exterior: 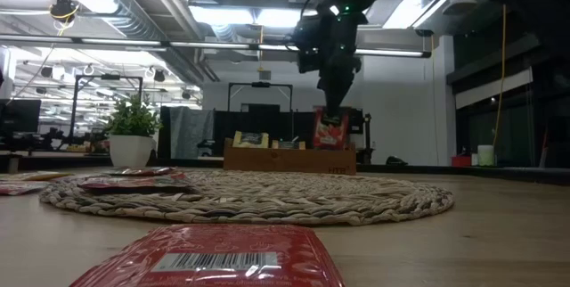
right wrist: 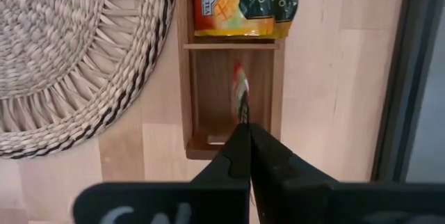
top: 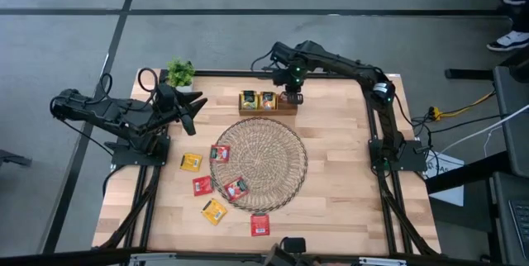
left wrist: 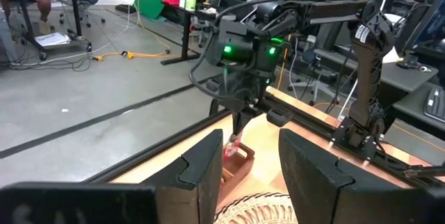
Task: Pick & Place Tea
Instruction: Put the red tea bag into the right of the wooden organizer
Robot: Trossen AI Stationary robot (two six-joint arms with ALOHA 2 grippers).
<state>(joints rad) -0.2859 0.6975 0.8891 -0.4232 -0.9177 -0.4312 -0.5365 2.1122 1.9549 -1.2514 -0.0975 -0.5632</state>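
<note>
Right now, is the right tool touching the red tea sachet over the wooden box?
Touching. In the right wrist view, the right tool is shut on the red tea sachet's edge, with no gap, holding it edge-on above the wooden box's empty compartment.

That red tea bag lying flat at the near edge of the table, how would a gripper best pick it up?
The red tea bag lies flat on the table, clear of the woven mat. Probably best to come straight down from above and pinch across two opposite edges, since it is thin and offers no raised part. Its near neighbour, the yellow tea bag, leaves room for the fingers.
</note>
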